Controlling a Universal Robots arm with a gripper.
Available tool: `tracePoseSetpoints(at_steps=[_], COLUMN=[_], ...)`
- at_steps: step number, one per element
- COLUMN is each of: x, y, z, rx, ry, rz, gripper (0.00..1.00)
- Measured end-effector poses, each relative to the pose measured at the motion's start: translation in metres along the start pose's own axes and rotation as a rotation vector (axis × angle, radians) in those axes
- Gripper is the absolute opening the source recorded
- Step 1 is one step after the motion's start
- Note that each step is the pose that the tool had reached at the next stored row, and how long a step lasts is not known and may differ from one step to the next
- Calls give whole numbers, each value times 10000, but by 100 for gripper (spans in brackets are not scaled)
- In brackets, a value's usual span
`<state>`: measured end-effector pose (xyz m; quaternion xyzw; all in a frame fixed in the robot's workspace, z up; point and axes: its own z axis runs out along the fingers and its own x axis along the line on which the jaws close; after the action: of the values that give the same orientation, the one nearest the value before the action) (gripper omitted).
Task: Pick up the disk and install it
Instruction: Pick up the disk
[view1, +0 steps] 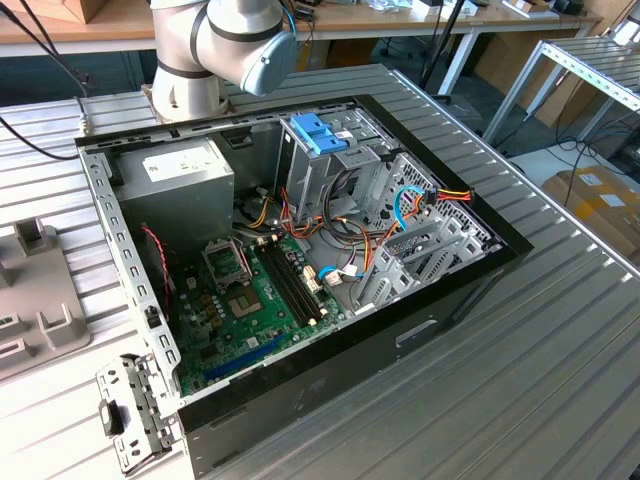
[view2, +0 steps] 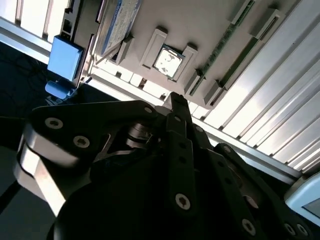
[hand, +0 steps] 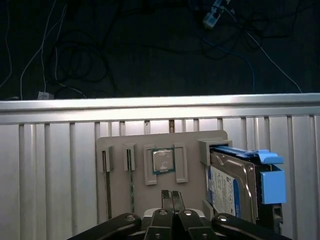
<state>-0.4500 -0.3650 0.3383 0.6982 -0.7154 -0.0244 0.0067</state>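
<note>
Disk (hand: 232, 181), white-and-blue label illegible, on edge in grey holder (hand: 120, 142); jaws together nearby.

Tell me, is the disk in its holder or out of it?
In: the first wrist view shows the disk seated in a slot of the grey holder, the shut pincer apart from it.

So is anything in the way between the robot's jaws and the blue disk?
Nothing visible is. In the first wrist view, the disk sits in a slot of the grey holder, off to one side of the shut jaws, with only open space between them.
</note>
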Motion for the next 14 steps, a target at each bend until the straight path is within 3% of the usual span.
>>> tracePoseSetpoints(at_steps=[2,9,14], x=[0,0,0], y=[0,0,0], z=[0,0,0], rx=[-7,-8,-8], ry=[12,14,14], rz=[-286,-321,-326], gripper=[11,11,30])
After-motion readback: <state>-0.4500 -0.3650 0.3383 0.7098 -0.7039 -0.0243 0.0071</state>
